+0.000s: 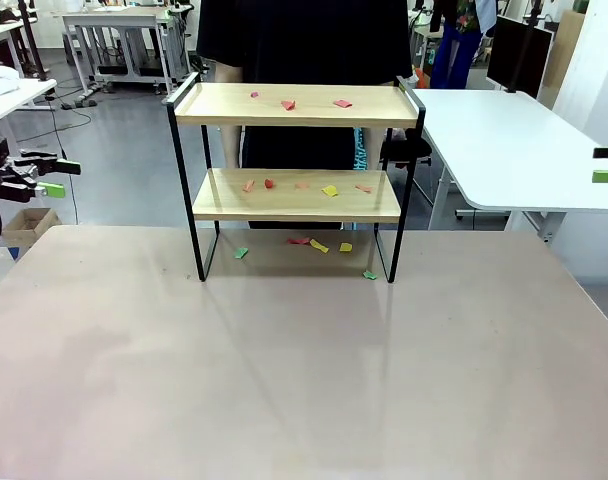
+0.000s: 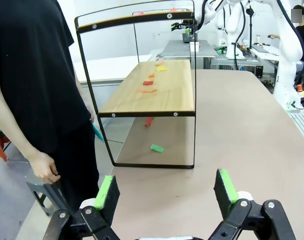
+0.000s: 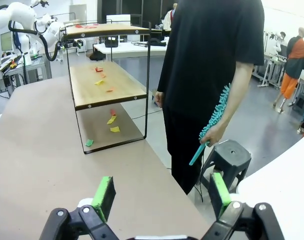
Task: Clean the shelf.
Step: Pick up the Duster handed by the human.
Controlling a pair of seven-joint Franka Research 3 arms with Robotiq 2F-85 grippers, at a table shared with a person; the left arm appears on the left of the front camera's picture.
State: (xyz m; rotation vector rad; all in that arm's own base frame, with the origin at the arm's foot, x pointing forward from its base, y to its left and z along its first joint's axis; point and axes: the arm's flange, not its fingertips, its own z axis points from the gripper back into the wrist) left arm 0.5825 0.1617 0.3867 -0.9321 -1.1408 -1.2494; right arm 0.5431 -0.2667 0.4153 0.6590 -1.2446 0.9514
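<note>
The left gripper point(image 2: 165, 181) hangs above the matte beige table point(image 2: 242, 130), its black fingers with ribbed green pads spread wide on nothing. The right gripper point(image 3: 162, 181) is likewise agape and empty, near the table's edge. The shelf point(image 1: 224, 105) stands upright at the far middle of the table: 2 pale, grained wooden boards in a thin black metal frame. Small flat paper scraps point(image 1: 329, 190), red, orange, yellow and green, lie on both boards and on the tabletop beneath. Behind it, a person point(image 3: 207, 45) in a black shirt holds a fuzzy teal duster point(image 3: 215, 115).
</note>
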